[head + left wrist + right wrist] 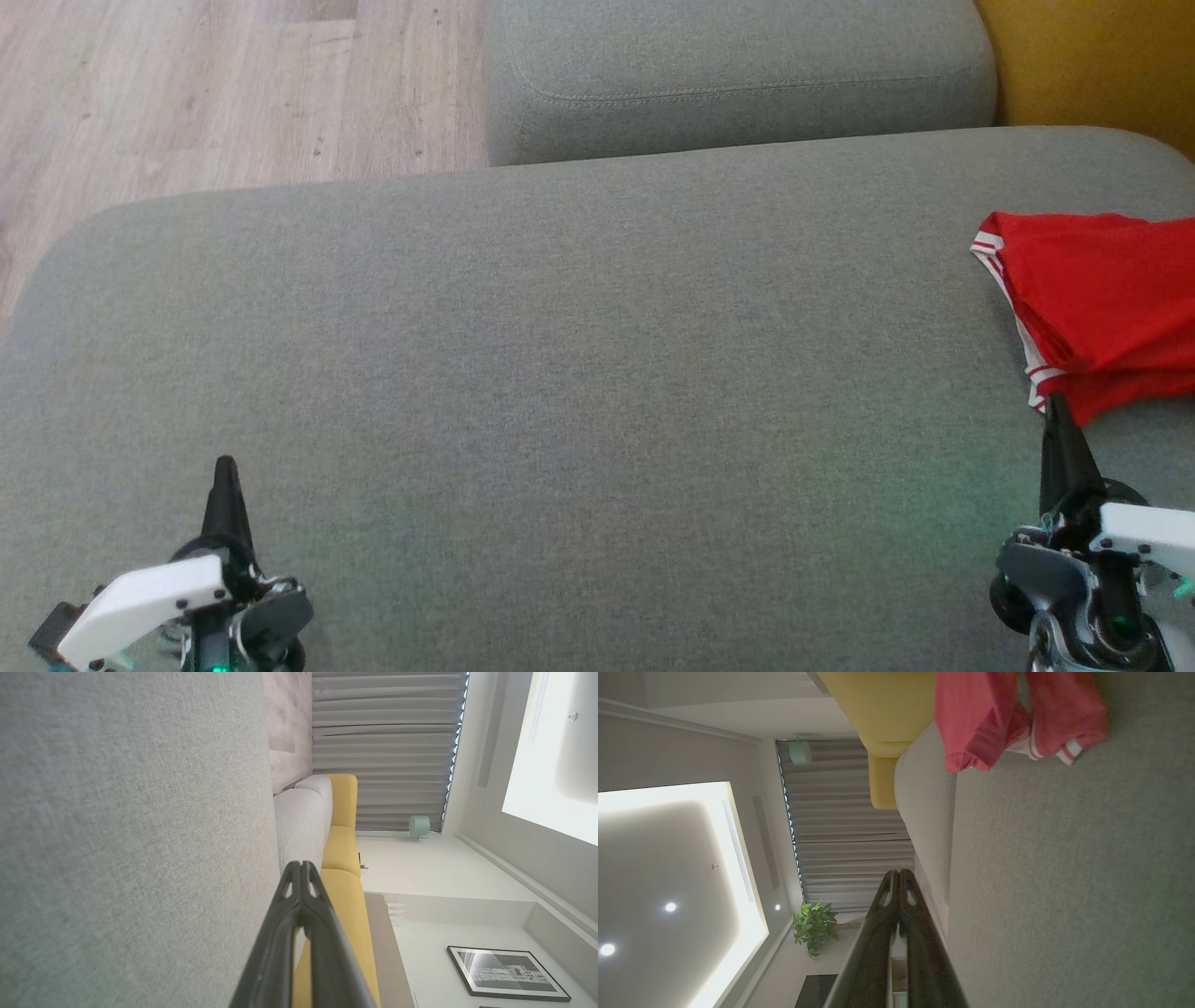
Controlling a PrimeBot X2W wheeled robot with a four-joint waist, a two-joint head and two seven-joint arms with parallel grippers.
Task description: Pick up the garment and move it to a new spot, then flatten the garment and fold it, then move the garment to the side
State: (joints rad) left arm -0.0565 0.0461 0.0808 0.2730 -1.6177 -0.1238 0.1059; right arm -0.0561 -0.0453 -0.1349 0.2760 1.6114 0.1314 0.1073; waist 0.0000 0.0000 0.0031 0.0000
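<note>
The garment (1102,299) is red with white-striped hems and lies folded at the right edge of the grey cushion (560,373); it runs off the head view's right side. The right wrist view has the garment (1017,714) at its top. My right gripper (1059,403) is shut and empty, its tip just in front of the garment's near edge; whether they touch I cannot tell. Its fingers (899,873) press together. My left gripper (225,464) is shut and empty over the cushion's near left. Its fingers (299,864) meet at the tip.
A second grey cushion (738,75) sits behind the big one. Yellow upholstery (1092,56) rises at the back right. Wooden floor (187,93) lies off the cushion's far left edge.
</note>
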